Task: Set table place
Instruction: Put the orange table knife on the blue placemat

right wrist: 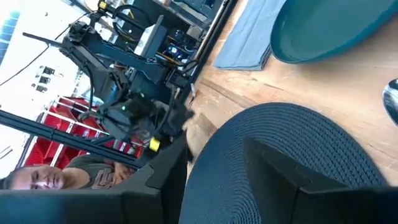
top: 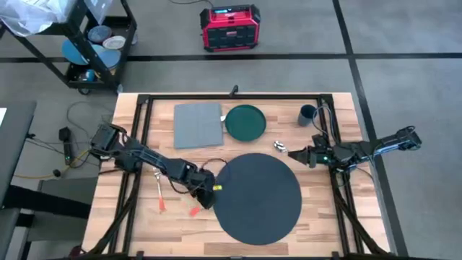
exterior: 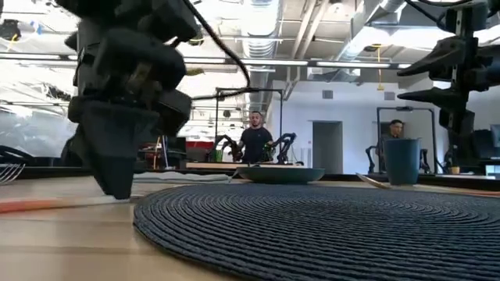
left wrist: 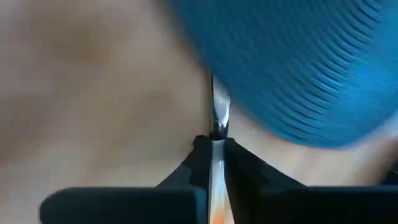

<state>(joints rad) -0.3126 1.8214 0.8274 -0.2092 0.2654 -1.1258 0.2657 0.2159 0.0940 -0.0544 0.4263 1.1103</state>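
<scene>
Left gripper clamping utensil beside placemat.

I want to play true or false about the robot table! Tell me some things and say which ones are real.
1. The big round dark placemat lies on the table. True.
2. The green plate sits on the placemat. False: it rests on the bare wood behind the mat, beside the grey napkin.
3. The left gripper is at the mat's left edge, shut on a piece of cutlery with an orange handle. True.
4. The blue cup stands on the napkin. False: it stands on the wood near the far right corner.
5. The right gripper holds the plate. False: it hovers near the mat's right side, away from the plate.
</scene>
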